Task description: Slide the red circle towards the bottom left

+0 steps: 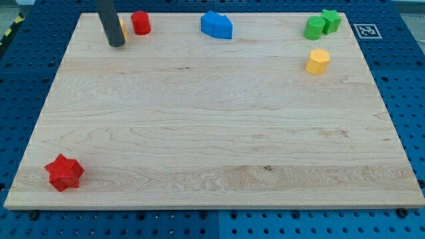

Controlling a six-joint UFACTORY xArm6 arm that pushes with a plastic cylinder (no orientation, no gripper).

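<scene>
Red star (pixel 64 172) sits at the counter's (pixel 199 119) bottom left. My tip (pixel 117 44) stands just left of the red circle (pixel 140 23); it has no fingers.

The board (pixel 212 133) lies on a pegboard bench (pixel 412 79) that shows on all sides of it. My tip (pixel 116 44) stands near the board's top left corner. The cylinder (pixel 140 23) sits just to the view's right of the rod, close to the top edge. A small block (pixel 123 28) is partly hidden behind the rod, between rod and cylinder. Two blocks (pixel 217 25), touching, lie at the middle of the top edge. Two more blocks (pixel 322 24), also touching, sit near the top right corner. The hexagonal block (pixel 318 61) lies just below that pair. The star (pixel 64 172) lies in the bottom left corner, well apart from everything else. A marker tag (pixel 364 30) sits on the bench just off the top right corner.
</scene>
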